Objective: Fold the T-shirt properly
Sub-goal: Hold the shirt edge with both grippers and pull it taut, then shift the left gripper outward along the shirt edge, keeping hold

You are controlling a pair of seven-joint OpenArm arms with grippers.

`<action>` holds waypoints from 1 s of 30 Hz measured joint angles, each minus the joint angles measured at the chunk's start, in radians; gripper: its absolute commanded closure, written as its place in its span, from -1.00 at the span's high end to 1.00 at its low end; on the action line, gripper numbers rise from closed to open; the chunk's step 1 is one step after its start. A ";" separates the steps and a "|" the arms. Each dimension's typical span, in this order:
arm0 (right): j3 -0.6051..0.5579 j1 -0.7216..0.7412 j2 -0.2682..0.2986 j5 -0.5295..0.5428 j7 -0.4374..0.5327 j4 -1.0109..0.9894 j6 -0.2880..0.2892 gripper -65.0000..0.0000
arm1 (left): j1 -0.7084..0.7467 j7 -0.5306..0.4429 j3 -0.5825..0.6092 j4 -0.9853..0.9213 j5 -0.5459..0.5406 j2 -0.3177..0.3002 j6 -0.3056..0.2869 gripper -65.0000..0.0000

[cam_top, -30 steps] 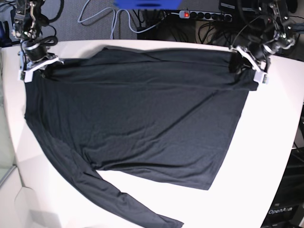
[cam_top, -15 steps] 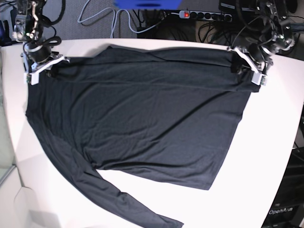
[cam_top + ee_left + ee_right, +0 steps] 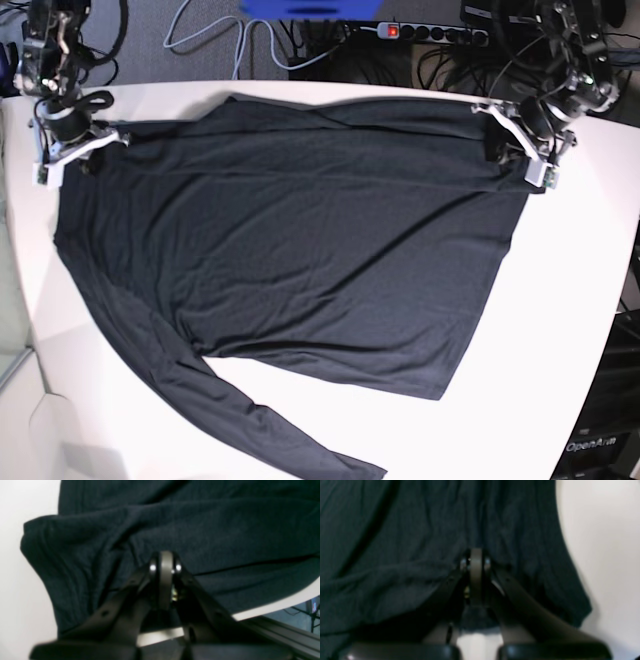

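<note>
**A:** Where does the T-shirt (image 3: 300, 240) lie?

**B:** In the base view it is spread flat over the white table (image 3: 570, 300) and fills most of the frame, from the far edge at the top down to the lower middle. One long sleeve (image 3: 240, 410) runs down the left side and ends at the bottom edge of the frame, a little right of centre.

**A:** And the claws?

**B:** The right gripper (image 3: 68, 152) sits at the upper left of the base view, above the shirt's far left corner. The left gripper (image 3: 528, 148) sits at the upper right, above the far right corner. They stand well apart, with the cloth's top edge lying between them.

**A:** Spread or pressed together?

**B:** Both are pressed together. In the left wrist view the left gripper (image 3: 163, 565) has its tips meeting above the black fabric (image 3: 200, 530), so it is not holding the shirt. In the right wrist view the right gripper (image 3: 475, 560) looks the same, tips together above wrinkled cloth (image 3: 395, 555), with bare table (image 3: 607, 542) at the right of the frame.
</note>
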 measured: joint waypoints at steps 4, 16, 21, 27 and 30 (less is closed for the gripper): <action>0.012 0.004 0.021 0.000 0.000 0.000 0.000 -0.98 | -0.009 0.002 0.000 0.008 0.000 0.000 0.000 -0.95; 0.108 -0.024 -0.038 0.000 -0.002 0.000 0.000 -0.83 | 0.040 -0.005 0.000 0.099 0.000 0.000 -0.013 -0.95; 0.113 -0.021 -0.042 0.004 0.002 0.000 0.000 -0.42 | 0.093 -0.008 -0.005 0.151 0.000 0.006 -0.016 -0.95; 0.112 -0.026 -0.072 0.000 -0.002 0.000 0.000 -0.29 | 0.104 0.000 -0.238 0.149 0.000 0.116 -0.016 -0.48; 0.114 -0.026 -0.070 0.000 0.003 0.000 0.000 -0.29 | 0.103 0.003 -0.350 0.144 0.007 0.154 -0.016 -0.13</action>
